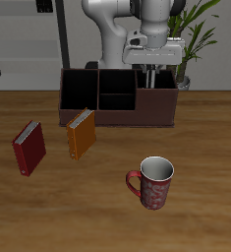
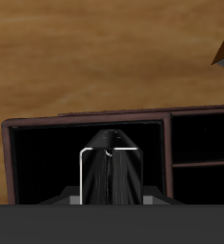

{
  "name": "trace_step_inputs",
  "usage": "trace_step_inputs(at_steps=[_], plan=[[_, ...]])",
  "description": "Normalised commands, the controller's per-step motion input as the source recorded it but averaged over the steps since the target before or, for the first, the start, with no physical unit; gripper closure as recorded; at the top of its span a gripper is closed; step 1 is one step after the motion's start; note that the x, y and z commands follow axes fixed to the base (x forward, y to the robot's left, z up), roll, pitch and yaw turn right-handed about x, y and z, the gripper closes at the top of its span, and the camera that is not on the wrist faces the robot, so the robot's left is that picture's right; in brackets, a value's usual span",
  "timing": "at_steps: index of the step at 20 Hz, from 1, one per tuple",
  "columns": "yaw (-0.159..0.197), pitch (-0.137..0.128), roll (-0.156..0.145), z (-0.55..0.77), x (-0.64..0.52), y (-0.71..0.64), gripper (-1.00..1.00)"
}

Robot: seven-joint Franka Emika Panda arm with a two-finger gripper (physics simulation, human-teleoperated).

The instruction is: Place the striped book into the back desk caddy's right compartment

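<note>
**Striped book held over the caddy's wide end bay**

Wood-grained tabletop (image 1: 107,212), brown and matte, fills the scene under a pale shelved wall, with a leafy green plant (image 1: 194,34) at the back corner.

From the wrist view, the gripper (image 2: 109,198) is closed on the striped book (image 2: 111,173): a thin, dark, glossy hardcover seen edge-on, upright, its pale outline catching light along the top and one side. The stripes themselves are hard to make out from this angle, so the book reads mostly as black. It hangs directly above the right compartment (image 2: 47,162), a wide undivided bay with a black interior and a smooth maroon-brown rim. Whether the book's lower edge already touches the bay floor cannot be told.

In the exterior view the gripper (image 1: 152,73) points straight down over that end of the back desk caddy (image 1: 122,116), a long, low, boxy organiser with dark maroon-brown walls and maroon-brown dividers forming small cubbies in its middle. The white arm (image 1: 122,34) rises behind it in rounded, smooth-shelled links, the wrist vertical and the forearm folding back toward the base.

Farther out on the table, nearer the front edge, an orange book (image 1: 81,133) stands tilted just before the caddy, a red book (image 1: 29,148) stands tilted well beside it, and a red patterned mug (image 1: 153,182) with a white rim sits upright, apart from both.
</note>
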Motion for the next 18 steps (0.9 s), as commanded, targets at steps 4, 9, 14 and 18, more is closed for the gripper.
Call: trace_step_inputs(at_steps=[4, 9, 14, 18], plan=[[0.006, 0.042, 0.000, -0.24, 0.05, 0.04, 1.00], [0.003, 0.044, 0.001, -0.24, 0.06, 0.00, 1.00], [-0.001, 0.078, 0.052, -0.23, 0.07, -0.01, -1.00], [0.004, 0.003, -0.041, -0.03, -0.03, -0.11, -1.00]])
